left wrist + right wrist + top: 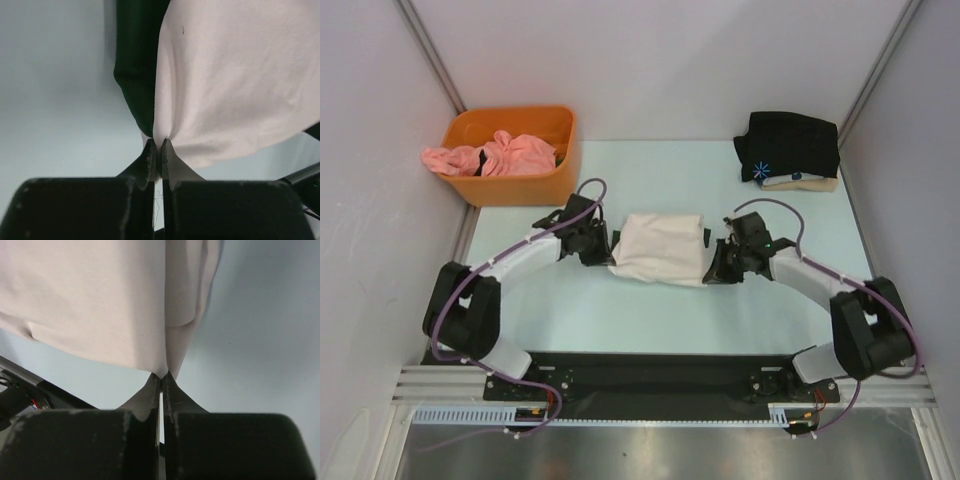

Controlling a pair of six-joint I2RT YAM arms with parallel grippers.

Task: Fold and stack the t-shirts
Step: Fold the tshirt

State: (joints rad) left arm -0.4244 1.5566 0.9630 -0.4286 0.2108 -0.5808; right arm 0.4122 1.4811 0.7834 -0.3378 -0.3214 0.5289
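**Top view.** The cream t-shirt (660,248) lay folded at the middle of the bench (650,315), between the two arms. The left pincer (608,256) was clamped on its left edge and the right pincer (712,268) on its right edge. Bare bench surface extended on the near side of the shirt and on its far side. An orange bin (567,150) holding pink t-shirts (505,155) stood at the far left corner. A folded black t-shirt (790,145) rested on a beige t-shirt (812,183) at the far right corner. Both were well apart from the cream shirt.

**Left wrist view.** The left pincer (156,150) was closed on a pinch of cream cloth (235,75). A dark green sleeve (137,60) lay folded just left of the grip point. Open bench (55,75) lay further left.

**Right wrist view.** The right pincer (161,380) was closed on the cloth edge (90,295) where folded layers met. Open bench (265,340) lay to the right.
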